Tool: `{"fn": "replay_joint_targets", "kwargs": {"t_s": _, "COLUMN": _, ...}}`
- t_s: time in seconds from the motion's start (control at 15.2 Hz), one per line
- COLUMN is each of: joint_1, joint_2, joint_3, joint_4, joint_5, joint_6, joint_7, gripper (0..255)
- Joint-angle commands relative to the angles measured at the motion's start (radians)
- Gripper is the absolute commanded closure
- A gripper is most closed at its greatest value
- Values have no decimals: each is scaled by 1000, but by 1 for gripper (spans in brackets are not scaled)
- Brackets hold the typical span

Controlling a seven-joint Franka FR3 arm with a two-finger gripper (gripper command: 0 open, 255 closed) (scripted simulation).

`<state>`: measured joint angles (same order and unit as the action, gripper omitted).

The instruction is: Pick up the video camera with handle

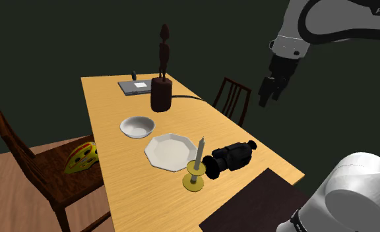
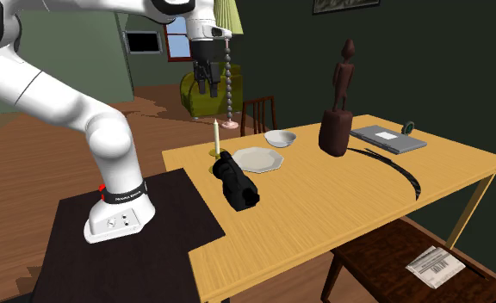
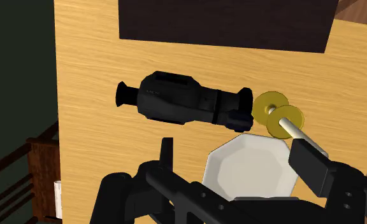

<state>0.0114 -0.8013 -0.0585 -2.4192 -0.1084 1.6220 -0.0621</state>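
Note:
The black video camera (image 1: 231, 158) lies on its side on the wooden table (image 1: 109, 105), near the stand-side end, between a candle holder and the table's edge. Seen from the wrist, the video camera (image 3: 185, 98) sits beyond the fingertips with its lens barrel toward the candle holder. In the second exterior view the video camera (image 2: 236, 181) lies beside the white plate. My gripper (image 1: 271, 89) hangs high above the table, well clear of the camera. The gripper (image 2: 207, 77) is open, and in the wrist view its fingers (image 3: 311, 164) stand apart with nothing between them.
A yellow candle holder with a white candle (image 1: 196, 173) stands right next to the camera. A white plate (image 1: 169, 151), a bowl (image 1: 137, 125), a dark statue (image 1: 161, 92) and a grey flat device (image 1: 137, 86) share the table. Chairs (image 1: 231, 99) flank it; one holds a yellow helmet (image 1: 82, 157).

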Motion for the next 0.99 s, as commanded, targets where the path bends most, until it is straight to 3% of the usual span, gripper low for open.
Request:
{"fn": "replay_joint_targets", "kwargs": {"t_s": 0.0, "joint_1": 0, "joint_2": 0, "joint_3": 0, "joint_4": 0, "joint_5": 0, "joint_6": 0, "joint_7": 0, "gripper": 0}}
{"fn": "replay_joint_targets", "kwargs": {"t_s": 0.46, "joint_1": 109, "joint_2": 24, "joint_3": -199, "joint_4": -189, "joint_5": -103, "joint_6": 245, "joint_7": -460, "gripper": 0}}
{"fn": "replay_joint_targets", "kwargs": {"t_s": 0.92, "joint_1": 236, "joint_2": 182, "joint_3": -423, "joint_4": -279, "joint_5": -185, "joint_6": 511, "joint_7": -928, "gripper": 0}}
